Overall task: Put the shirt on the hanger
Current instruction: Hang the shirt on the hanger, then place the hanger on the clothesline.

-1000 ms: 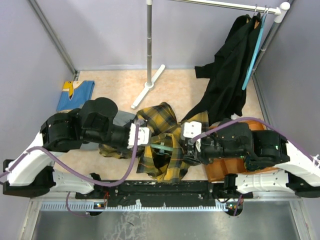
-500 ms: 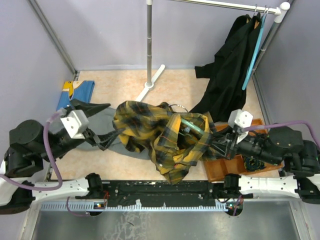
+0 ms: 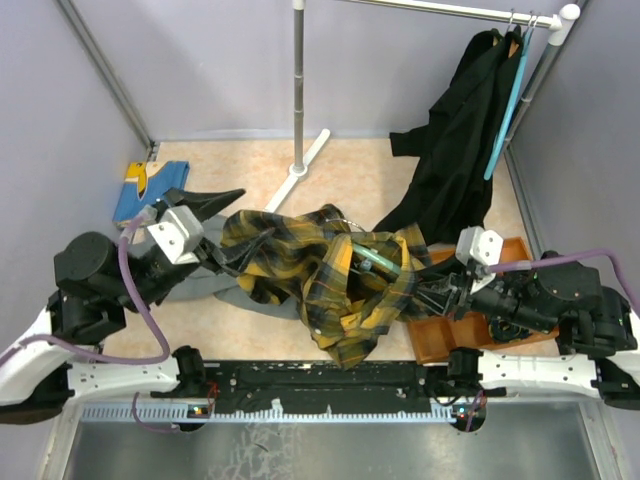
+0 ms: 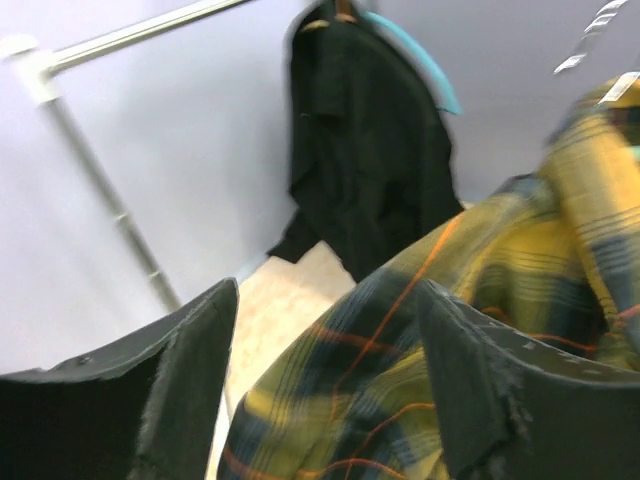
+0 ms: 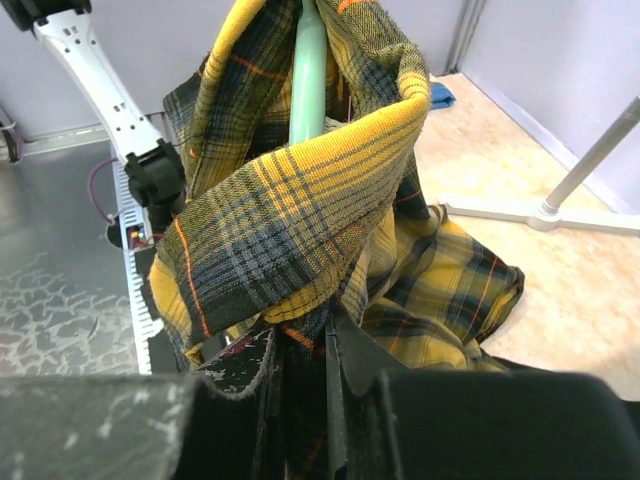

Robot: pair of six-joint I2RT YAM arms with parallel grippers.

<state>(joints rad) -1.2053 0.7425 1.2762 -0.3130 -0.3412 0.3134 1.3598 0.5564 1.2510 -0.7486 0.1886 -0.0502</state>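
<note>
Beige table point(image 3: 370, 175) bears a blue cloth point(image 3: 150, 190); a rack base point(image 3: 299, 166); a grey garment point(image 3: 207, 286).

Lilac walls point(image 3: 200, 70) — beige floor point(image 3: 350, 170)

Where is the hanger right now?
Top view, centre-right: the hanger sits wrapped inside the shirt, just left of the right fingers, with only a teal strip showing.

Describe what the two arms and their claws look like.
The left arm and right arm look alike: white lower links and bulky black joint housings. A purple cable loops along each, and a white camera block sits at each wrist. The left claw and right claw have flat black fingers with scuffed, worn edges.
</note>
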